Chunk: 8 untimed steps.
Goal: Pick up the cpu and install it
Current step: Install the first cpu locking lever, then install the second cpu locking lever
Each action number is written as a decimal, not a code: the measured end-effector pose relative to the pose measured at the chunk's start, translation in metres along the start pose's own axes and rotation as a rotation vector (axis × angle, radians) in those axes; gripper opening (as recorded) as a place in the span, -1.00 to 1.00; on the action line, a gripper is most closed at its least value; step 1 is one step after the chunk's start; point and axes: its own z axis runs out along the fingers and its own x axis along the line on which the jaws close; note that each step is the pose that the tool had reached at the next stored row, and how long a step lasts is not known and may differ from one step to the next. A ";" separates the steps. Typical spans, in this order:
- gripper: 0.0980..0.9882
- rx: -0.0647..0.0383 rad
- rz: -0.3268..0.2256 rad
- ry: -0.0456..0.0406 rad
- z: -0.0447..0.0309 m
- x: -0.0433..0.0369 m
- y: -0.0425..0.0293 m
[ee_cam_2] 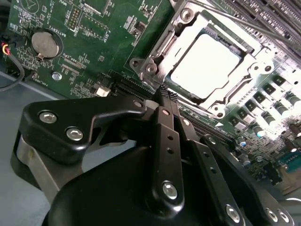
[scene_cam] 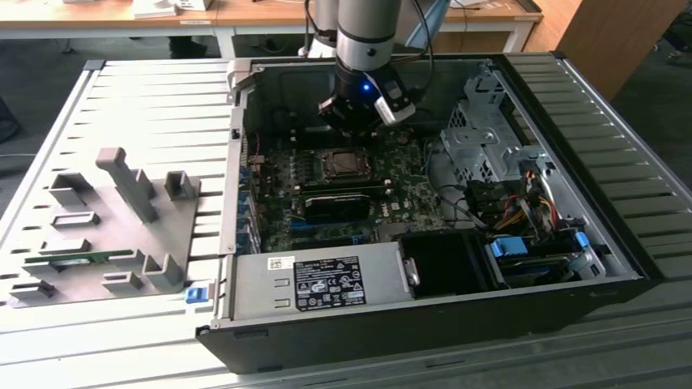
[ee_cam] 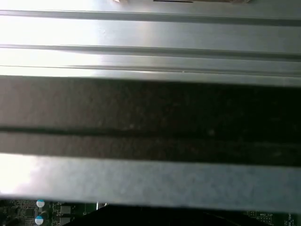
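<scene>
The cpu (ee_cam_2: 204, 66) is a pale silvery square lying flat inside its metal socket frame (ee_cam_2: 155, 56) on the green motherboard (ee_cam_2: 94, 28). In the exterior view the cpu (scene_cam: 346, 164) sits mid-board inside the open computer case (scene_cam: 232, 162). My gripper (scene_cam: 352, 121) hangs just above the board, on the far side of the socket. In the second wrist view the gripper (ee_cam_2: 162, 92) has its two black fingers pressed together, with nothing between them. Their tips stand just short of the socket frame's edge, apart from the cpu.
A grey fixture plate (scene_cam: 108, 235) with upright blocks and a green strip (scene_cam: 81, 259) lies at the exterior view's left. The case also holds a power supply (scene_cam: 324, 284), a drive cage (scene_cam: 481, 142) and cables (scene_cam: 519, 211). The case wall (ee_cam: 150, 113) is close in the first wrist view.
</scene>
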 end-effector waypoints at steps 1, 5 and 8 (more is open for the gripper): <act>-0.98 0.000 0.000 0.0001 0.0000 0.0000 -0.0004; -0.98 0.000 0.000 0.0000 -0.0001 0.0000 -0.0020; -0.98 0.000 0.000 0.0000 -0.0003 0.0001 -0.0033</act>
